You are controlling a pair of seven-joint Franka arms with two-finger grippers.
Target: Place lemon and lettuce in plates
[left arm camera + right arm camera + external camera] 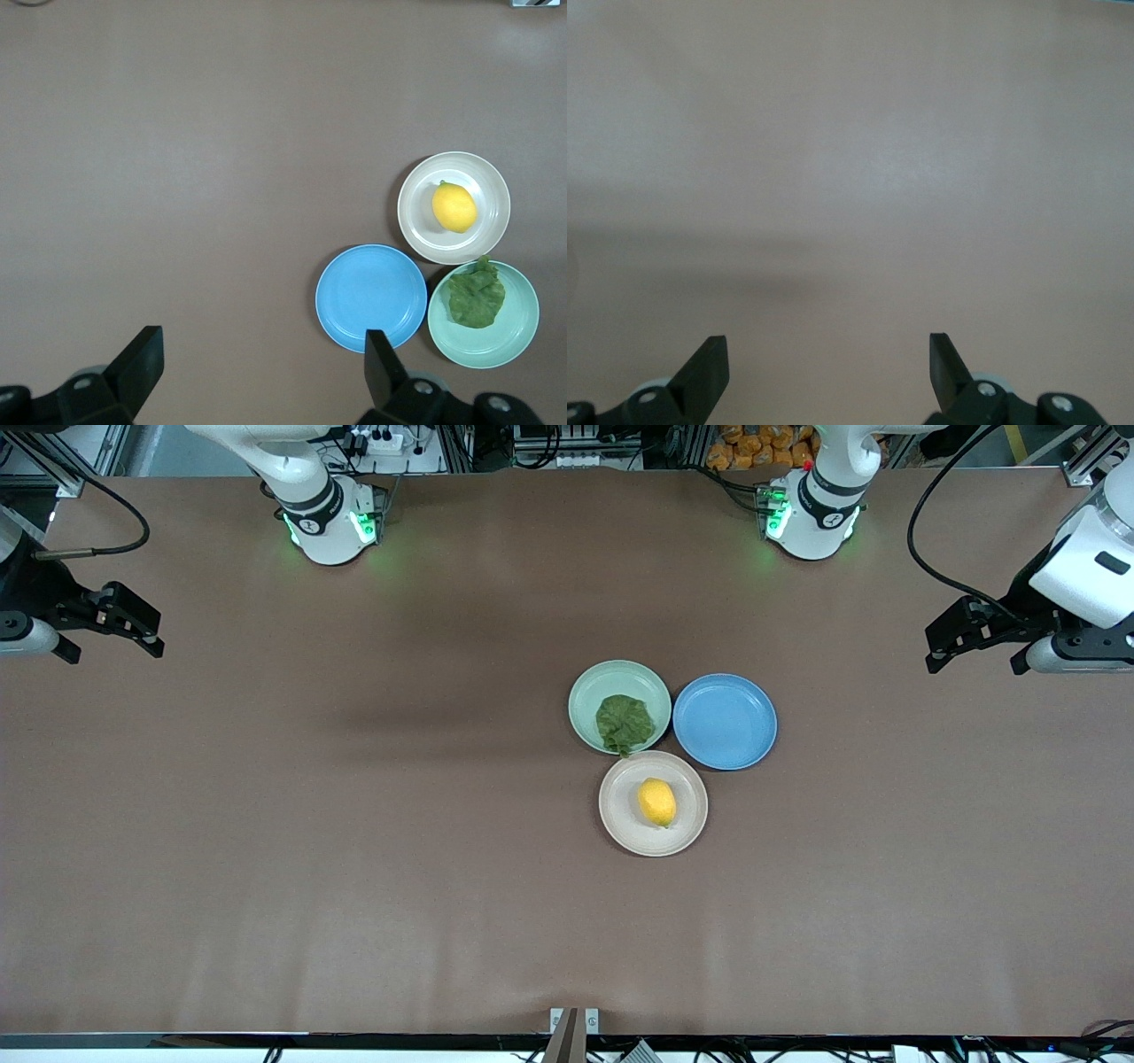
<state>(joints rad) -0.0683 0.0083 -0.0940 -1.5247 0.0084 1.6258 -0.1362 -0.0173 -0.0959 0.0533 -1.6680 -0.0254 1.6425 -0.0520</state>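
Judging from how things lie, little is left to spoil: the small oval yellow lemon [656, 802] rests in the round beige-white plate [620, 824] at frame centre, and the dark green wrinkly lettuce leaf [625, 724] lies in the pale mint plate [589, 691] just above, its edge overhanging the rim, so a knock could drag it out. A round blue plate [725, 721] beside them is bare. The left gripper [961, 642] at the frame's right edge and the right gripper [133, 627] at its left edge hang wide open, holding nothing, over the plain brown table [354, 850]. Cables and shelving line the top edge.

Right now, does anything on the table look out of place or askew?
Only slightly: the lettuce lies in the mint green plate but its edge drapes over the rim toward the beige plate, where the lemon sits.
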